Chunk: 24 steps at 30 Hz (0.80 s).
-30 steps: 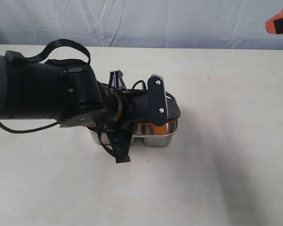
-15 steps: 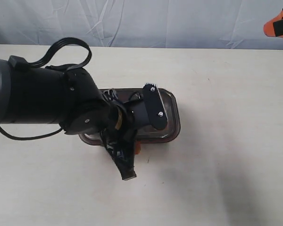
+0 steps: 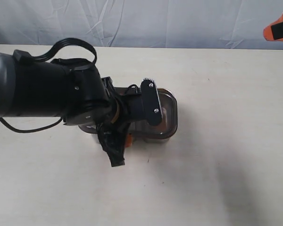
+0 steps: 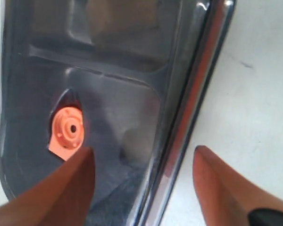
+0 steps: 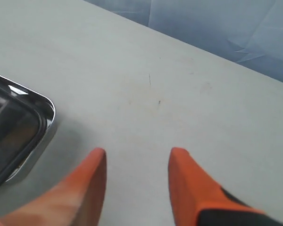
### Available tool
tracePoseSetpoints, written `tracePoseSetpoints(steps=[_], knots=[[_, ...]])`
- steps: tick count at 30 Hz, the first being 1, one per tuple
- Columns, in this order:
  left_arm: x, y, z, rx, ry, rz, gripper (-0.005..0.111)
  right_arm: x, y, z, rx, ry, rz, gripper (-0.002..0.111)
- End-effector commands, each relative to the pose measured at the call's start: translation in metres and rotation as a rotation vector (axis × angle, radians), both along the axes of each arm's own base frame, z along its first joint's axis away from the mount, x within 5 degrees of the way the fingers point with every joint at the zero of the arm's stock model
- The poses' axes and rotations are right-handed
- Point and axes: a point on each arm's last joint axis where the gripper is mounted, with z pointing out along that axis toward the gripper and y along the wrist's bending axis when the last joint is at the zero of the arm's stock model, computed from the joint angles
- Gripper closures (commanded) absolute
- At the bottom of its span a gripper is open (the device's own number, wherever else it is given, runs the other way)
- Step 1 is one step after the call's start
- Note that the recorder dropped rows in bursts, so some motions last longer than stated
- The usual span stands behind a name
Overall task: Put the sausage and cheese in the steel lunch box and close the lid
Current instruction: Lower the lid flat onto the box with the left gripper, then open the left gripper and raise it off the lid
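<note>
Worktop [image 3: 226,165]: carries only the box. The left arm [image 3: 37,92] lies across the steel lunch box [image 3: 155,137] and hides much of it.

The lid [image 4: 108,108] was held tilted above the box a second ago and now lies flat on it. The left gripper [image 4: 142,155] has spread its fingers and let go. One finger is by the orange valve [image 4: 68,132], the other beyond the rim.

Judgement: closing is nearly done, though the seal is unconfirmed. The sausage and cheese cannot be made out under the dark lid.

The right gripper [image 5: 137,153] is empty, fingers apart, well clear. Nothing obstructs.
</note>
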Motion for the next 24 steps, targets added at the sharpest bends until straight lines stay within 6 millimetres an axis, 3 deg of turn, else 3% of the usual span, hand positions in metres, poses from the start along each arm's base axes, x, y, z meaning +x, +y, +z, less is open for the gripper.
tracePoseSetpoints(steps=[1, 6, 11, 13, 14, 15, 17, 19, 24], knots=[[0.002, -0.004, 0.014, -0.057, -0.017, 0.023, 0.048, 0.0, -0.001, 0.004, 0.021, -0.013, -0.01, 0.08], [0.001, -0.002, 0.016, -0.052, -0.014, 0.038, 0.048, 0.002, -0.002, 0.005, 0.016, -0.033, -0.02, 0.08], [-0.002, 0.008, 0.041, -0.053, -0.05, 0.083, 0.052, 0.003, 0.0, 0.001, 0.058, 0.014, -0.049, 0.081], [-0.007, 0.014, 0.06, -0.121, -0.073, 0.118, 0.077, 0.004, 0.002, -0.009, 0.085, 0.079, -0.05, 0.095], [-0.009, 0.018, 0.071, -0.165, -0.083, 0.158, 0.096, 0.004, 0.003, -0.017, 0.114, 0.114, -0.056, 0.109], [-0.009, 0.022, 0.076, -0.185, -0.085, 0.188, 0.106, 0.003, 0.004, -0.022, 0.126, 0.134, -0.057, 0.109], [0.0, 0.04, 0.082, -0.221, -0.068, 0.341, 0.106, 0.003, 0.008, -0.035, 0.165, 0.208, -0.054, 0.109], [0.021, 0.075, 0.079, -0.276, 0.008, 0.582, 0.106, -0.002, 0.017, -0.054, 0.264, 0.35, -0.034, 0.109], [0.056, 0.128, 0.078, -0.458, 0.093, 0.811, 0.106, -0.016, 0.047, -0.091, 0.242, 0.58, 0.099, 0.109]])
